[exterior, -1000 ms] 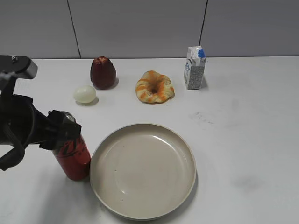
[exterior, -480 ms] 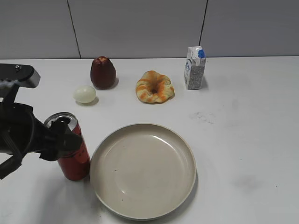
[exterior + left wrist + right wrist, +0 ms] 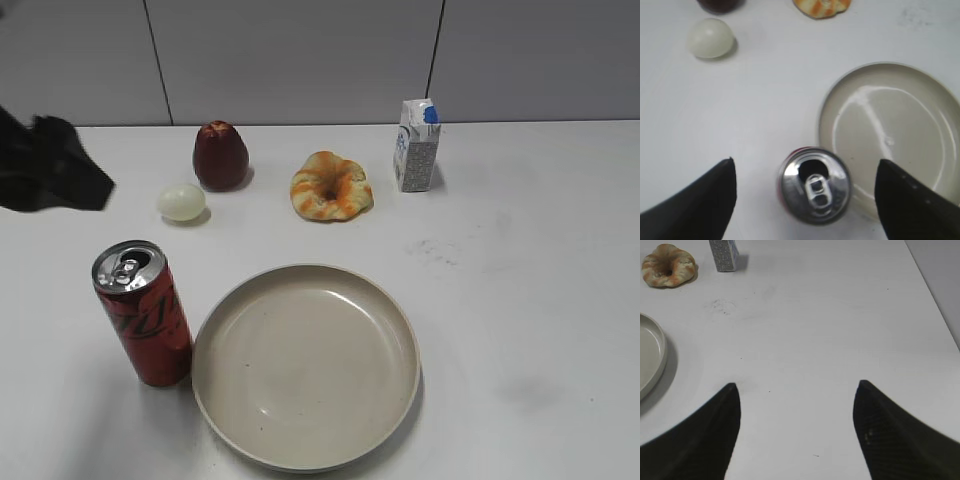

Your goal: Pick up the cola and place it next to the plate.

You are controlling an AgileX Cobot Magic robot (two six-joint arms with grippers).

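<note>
The cola point(image 3: 145, 315), a tall red can with a silver pull-tab top, stands upright on the white table just left of the plate point(image 3: 306, 440), a large round beige dish. In the left wrist view the cola point(image 3: 815, 185) stands free below my left gripper point(image 3: 805, 167), whose jaws are open wide on either side and well above it, with the plate's rim point(image 3: 826, 107) to the right. In the exterior view only a dark blurred part of the left gripper point(image 3: 55, 165) shows at the left edge. My right gripper point(image 3: 796, 387) is open and empty over bare table.
At the back stand a dark red apple point(image 3: 220, 155), a pale egg point(image 3: 181, 201), a ring-shaped pastry point(image 3: 331, 186) and a white-and-blue milk carton point(image 3: 416, 146). The table's right edge shows in the right wrist view point(image 3: 935, 295).
My left gripper was around the cola beside the plate, has let it go and has risen up and away to the left. The cola stays standing.
</note>
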